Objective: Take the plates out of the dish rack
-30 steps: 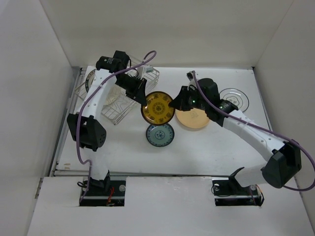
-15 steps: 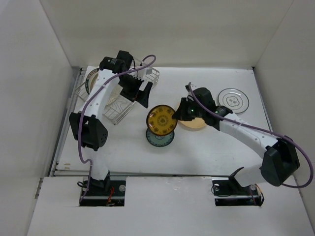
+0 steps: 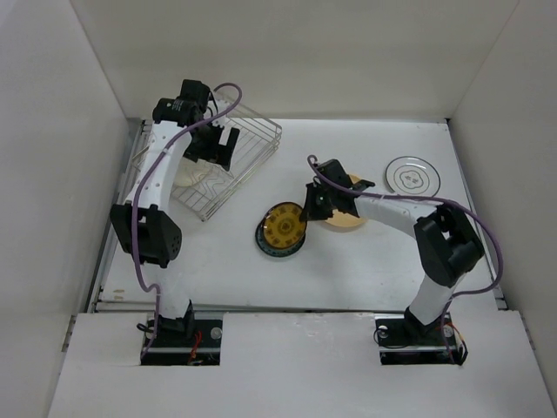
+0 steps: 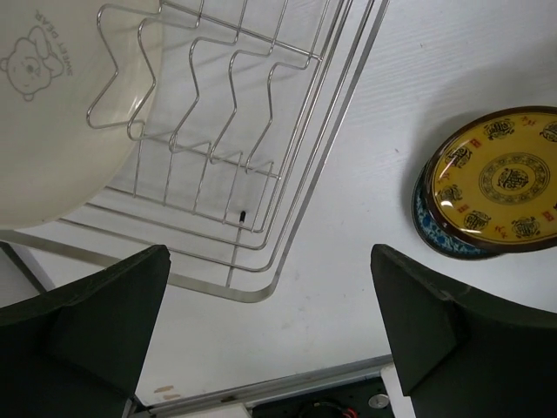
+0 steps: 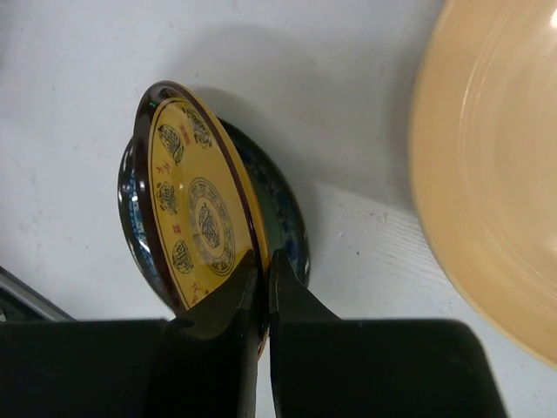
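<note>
Since the left pincer (image 4: pixel 270 305) opened, the gold plate (image 3: pixel 285 225) dropped.

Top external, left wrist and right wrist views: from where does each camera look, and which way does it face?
Top external: above and behind the bases, looking down on the table; both arms show whole.
Left wrist: on the left arm, looking down past the open left gripper at the dish rack and cream plate.
Right wrist: low, looking along the right gripper, shut on the gold-centred plate.
Shared: all three see that plate.
</note>
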Tool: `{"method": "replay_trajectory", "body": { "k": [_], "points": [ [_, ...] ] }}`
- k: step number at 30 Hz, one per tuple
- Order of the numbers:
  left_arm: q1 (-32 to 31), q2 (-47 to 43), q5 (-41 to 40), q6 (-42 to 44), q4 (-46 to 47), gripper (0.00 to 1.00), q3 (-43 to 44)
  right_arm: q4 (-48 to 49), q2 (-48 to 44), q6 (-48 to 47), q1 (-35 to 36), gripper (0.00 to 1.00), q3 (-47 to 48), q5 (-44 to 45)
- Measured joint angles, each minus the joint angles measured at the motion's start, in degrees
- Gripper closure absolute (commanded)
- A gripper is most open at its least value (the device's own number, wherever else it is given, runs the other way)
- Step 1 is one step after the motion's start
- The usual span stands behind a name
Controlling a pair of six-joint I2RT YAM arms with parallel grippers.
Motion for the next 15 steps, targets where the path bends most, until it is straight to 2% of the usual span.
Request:
{"method": "replay_trajectory", "body": {
  "k": [1,2,5,6,8,9,11,15],
  "points": [
    [-0.02,-0.26,-0.24,0.02,-0.02,0.00,0.00,0.00,0.28,0.00,0.00,0.90,0.24,-0.28],
    [-0.04,-0.50,-0.39,0.04,-0.09,0.00,0.00,-0.17,0.37,-0.04,0.00,0.82,0.52,-0.48],
    [-0.09,-1.16,-0.70,0.07,-0.24,0.00,0.00,-0.63,0.39,-0.39,0.00,0.73,1.36,-0.76],
    [-0.09,-1.38,-0.81,0.09,-0.28,0.00,0.00,-0.79,0.39,-0.48,0.00,0.66,1.53,-0.81],
    [-0.02,-1.86,-1.05,0.24,-0.37,0.00,0.00,-1.49,0.39,-0.79,0.00,0.64,1.53,-0.81],
    [-0.02,-2.14,-1.38,0.37,-0.39,0.00,0.00,-2.19,0.39,-0.94,0.00,0.58,1.53,-0.79],
    [-0.02,-2.62,-2.03,0.83,-0.37,0.00,0.00,-3.48,0.31,-1.16,0.07,0.54,1.53,-0.66],
    [-0.02,-3.41,-3.58,1.90,-0.35,0.00,0.00,-5.60,0.17,-1.33,0.87,0.53,1.53,0.46]
  ]
}}
